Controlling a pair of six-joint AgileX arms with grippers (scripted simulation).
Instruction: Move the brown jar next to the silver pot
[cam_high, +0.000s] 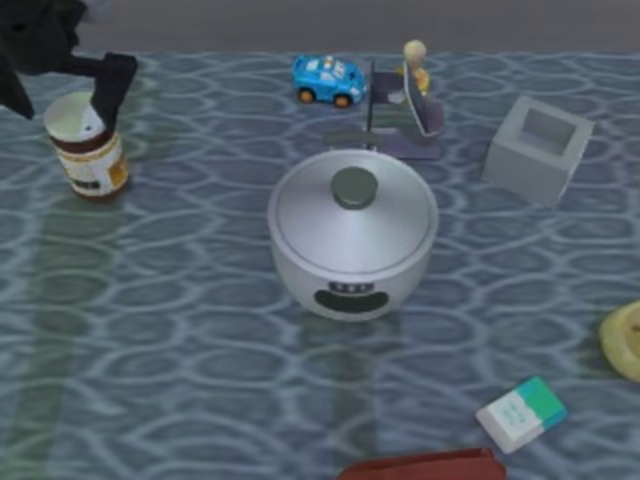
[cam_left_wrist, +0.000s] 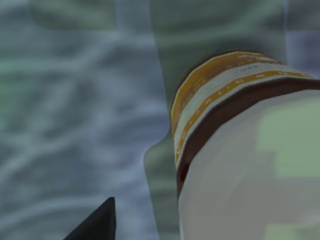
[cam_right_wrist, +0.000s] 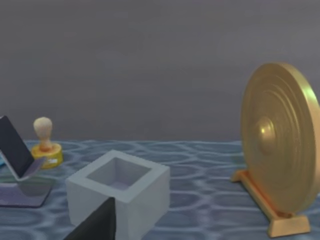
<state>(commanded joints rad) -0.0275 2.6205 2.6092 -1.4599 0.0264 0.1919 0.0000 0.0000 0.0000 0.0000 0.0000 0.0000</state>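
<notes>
Jar first: the small dark brown cylindrical jar (cam_high: 88, 150) with a flat white lid and a yellow-orange and white label stands upright near the table's far left edge, well apart from the large round silver-grey metal pot (cam_high: 352, 233) with its domed lid and grey knob, which sits mid-table. The left gripper (cam_high: 92, 88) hangs right over the jar's lid, one dark finger (cam_high: 112, 80) reaching down at the lid's rim. Whether it has closed on the jar or is released I cannot tell; the left wrist view shows only the jar's lid and part of its side at the right of the frame and a single dark fingertip (cam_left_wrist: 95, 225) off to one side. The right gripper is out of the top view, parked toward the table's right, facing a grey open cube (cam_right_wrist: 118, 192) and a gold disc on a stand (cam_right_wrist: 280, 145).

Risk, as I judge it: the grasp looks high, close to the lid. A shallow or off-centre pinch could tip the jar or let it slip mid-carry. Setting it down too near the pot could knock the pot's wall and topple the jar.
</notes>
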